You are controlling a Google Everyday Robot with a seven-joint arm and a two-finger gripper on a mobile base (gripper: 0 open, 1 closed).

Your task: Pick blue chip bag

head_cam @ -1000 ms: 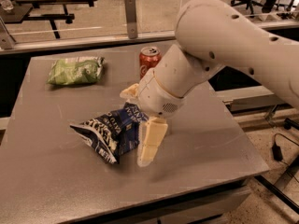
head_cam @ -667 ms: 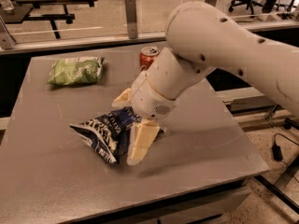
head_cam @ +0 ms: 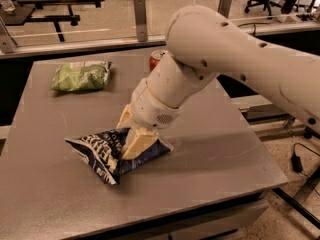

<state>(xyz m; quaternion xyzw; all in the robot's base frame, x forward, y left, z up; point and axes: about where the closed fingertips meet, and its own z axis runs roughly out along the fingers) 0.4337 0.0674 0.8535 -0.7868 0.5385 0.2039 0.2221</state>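
Right now the end effector (head_cam: 126, 139) is down on the blue chip bag (head_cam: 102, 151), jaws parted astride its crumpled foil. That bag lies toward seven o'clock on the bench (head_cam: 210, 149).

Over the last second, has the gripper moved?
Yes. The gripper has shifted left, judged against the red soda can, and is now further over the blue chip bag.
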